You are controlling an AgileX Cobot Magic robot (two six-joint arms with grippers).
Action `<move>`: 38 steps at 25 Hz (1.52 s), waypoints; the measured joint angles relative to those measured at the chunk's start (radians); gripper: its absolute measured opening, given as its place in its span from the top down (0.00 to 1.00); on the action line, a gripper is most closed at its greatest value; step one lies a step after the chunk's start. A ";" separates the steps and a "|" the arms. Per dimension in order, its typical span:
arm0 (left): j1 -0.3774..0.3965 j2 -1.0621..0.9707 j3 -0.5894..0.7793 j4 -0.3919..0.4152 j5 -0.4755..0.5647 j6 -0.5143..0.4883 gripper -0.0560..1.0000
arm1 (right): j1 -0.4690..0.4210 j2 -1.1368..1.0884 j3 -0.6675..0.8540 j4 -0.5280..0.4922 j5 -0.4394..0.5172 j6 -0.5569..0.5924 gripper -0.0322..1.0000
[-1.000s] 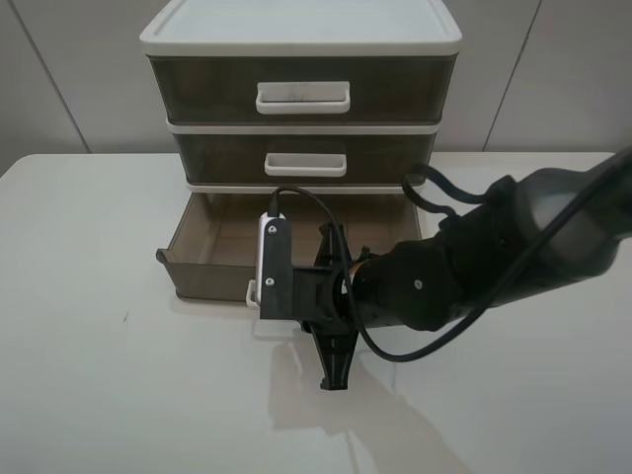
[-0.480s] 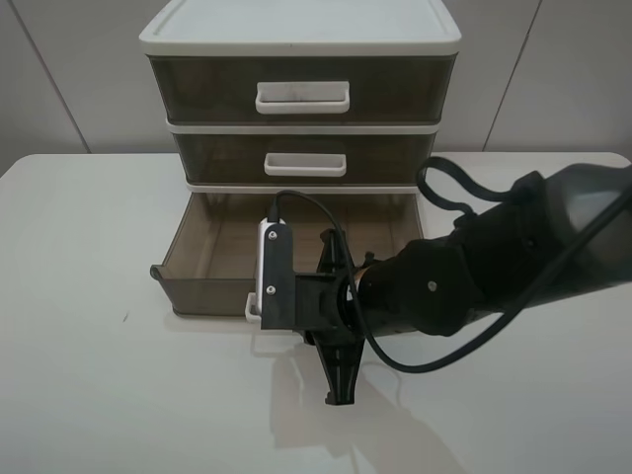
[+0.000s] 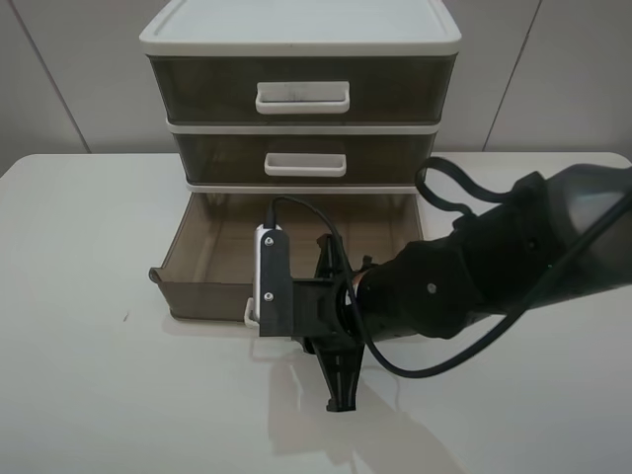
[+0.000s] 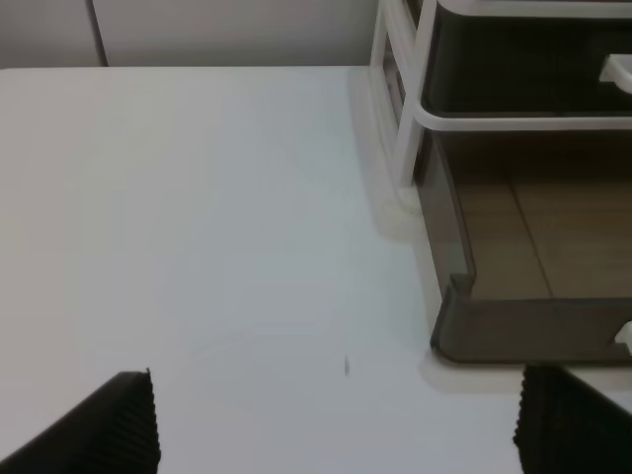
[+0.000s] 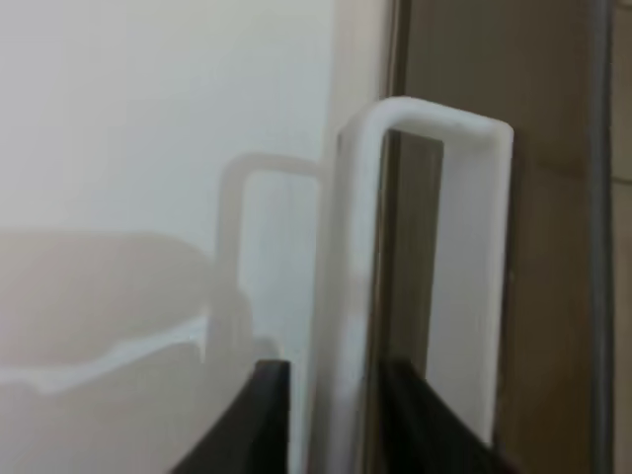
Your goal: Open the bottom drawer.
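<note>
the white-framed cabinet [image 3: 296, 38] stands at the back of the worktop [image 3: 99, 395], its frame and handles plain white, its three drawers smoky brown. the bottom drawer [image 3: 202, 294] is pulled well out of the frame, so its bare floor shows from above, while the middle drawer [image 3: 395, 158] and the top drawer [image 3: 197, 89] sit flush and closed.

the right gripper [image 3: 259, 318] reaches in from the right side at the drawer's front wall, a black cable [image 3: 444, 188] looping over the arm. in the right wrist view its two dark fingers [image 5: 262, 415] sit close together on either side of the near bar of the white loop handle [image 5: 444, 126] – clamped on it, as far as the view shows (a thin gap shows on one side). the drawer's brown front [image 5: 553, 197] lies just behind the handle.

against a second ago, the drawer front sits further out from the cabinet and the gripper further toward the near edge; since half a second ago both have barely shifted.

the left gripper [image 4: 346, 434] hangs over the worktop to the left of the cabinet, its fingers [image 4: 123, 425] spread wide apart, holding nothing. from there the drawer's [image 4: 513, 336] left front corner shows just beside a small dark speck [image 4: 346, 365] on the surface.

the drawer's front edge lies well short of the worktop's near edge – pale surface spreads wide to the left and in front of it.
</note>
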 joint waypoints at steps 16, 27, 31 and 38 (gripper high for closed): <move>0.000 0.000 0.000 0.000 0.000 0.000 0.24 | 0.003 -0.282 0.001 -0.014 0.263 0.153 0.28; 0.000 0.000 0.000 0.000 0.000 0.000 0.24 | -0.361 -0.616 0.001 -0.054 0.507 0.794 0.24; 0.000 0.000 0.000 0.000 0.000 0.000 0.24 | -0.621 -0.781 0.002 -0.160 0.662 0.956 0.24; 0.000 0.000 0.000 0.000 0.000 0.000 0.24 | -0.911 -1.159 0.002 -0.291 0.806 1.022 0.24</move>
